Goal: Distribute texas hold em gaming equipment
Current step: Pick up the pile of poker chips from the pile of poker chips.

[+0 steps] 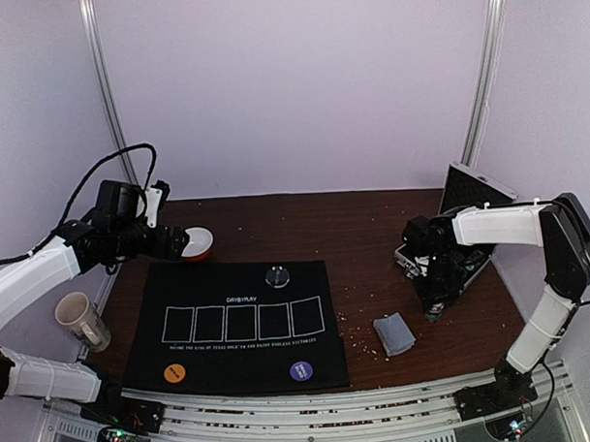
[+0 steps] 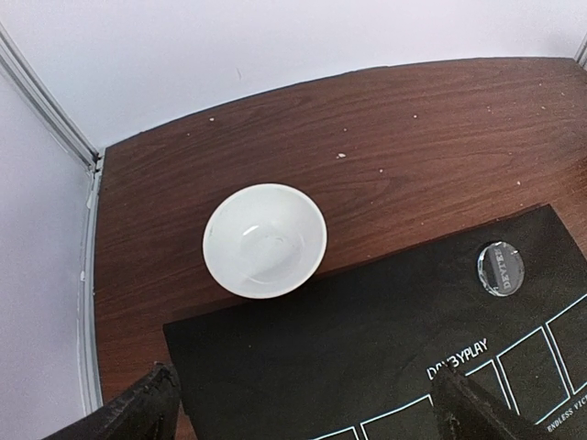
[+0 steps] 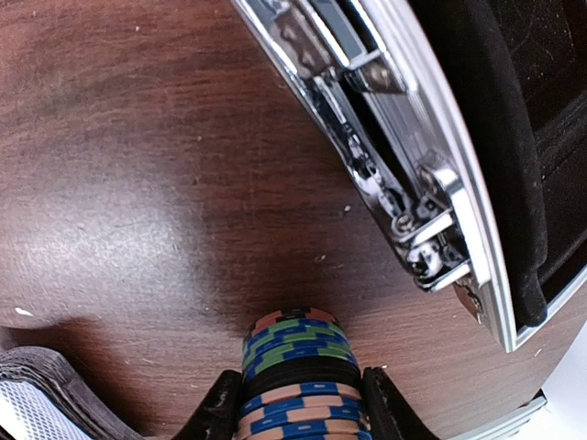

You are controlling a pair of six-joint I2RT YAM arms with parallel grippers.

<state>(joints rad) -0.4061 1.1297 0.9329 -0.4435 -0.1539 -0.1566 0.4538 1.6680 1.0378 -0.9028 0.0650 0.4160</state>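
Observation:
A stack of poker chips, banded blue, green, orange and black, stands upright on the wood. My right gripper is shut on it, one finger pressed to each side; in the top view that gripper hangs just in front of the open case. A grey-blue deck of playing cards lies near it, its edge in the wrist view. On the black mat sit a clear disc, an orange chip and a purple chip. My left gripper is open above the mat's far left corner.
A red-and-white bowl stands off the mat's far left corner, right below the left gripper. A beige mug lies left of the mat. The metal case stands open at the right, lid up. Crumbs dot the wood.

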